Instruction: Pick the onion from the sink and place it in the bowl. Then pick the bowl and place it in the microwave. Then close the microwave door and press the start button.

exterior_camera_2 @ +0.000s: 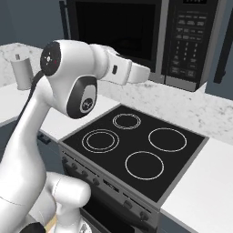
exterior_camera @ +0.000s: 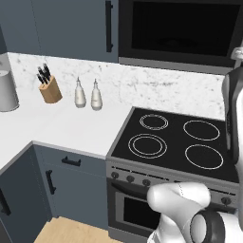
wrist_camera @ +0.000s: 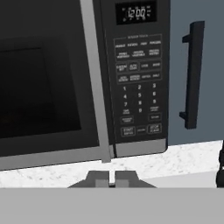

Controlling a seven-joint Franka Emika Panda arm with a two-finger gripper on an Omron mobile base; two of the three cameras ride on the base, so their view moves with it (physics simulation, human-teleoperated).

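While the arm reaches up toward the wall, the gripper sits at six o'clock in the hand view, its two finger tips pressed together with nothing between them, so the hand is clenched on empty air. Straight ahead of it, from nine to twelve o'clock, stands the microwave, with the microwave door closed flush and its black glass window dark. To the right of the door runs the control panel, a lit clock display at twelve o'clock and rows of buttons below it. At three o'clock hangs a blue-grey cabinet door with a dark vertical handle. A speckled white backsplash runs beneath the microwave.

From the right base view the microwave hangs above the black stove top, which carries four white rings. From the left base view a knife block and two pale bottles stand on the white counter at nine o'clock of the stove. Onion, bowl and sink cannot be made out.
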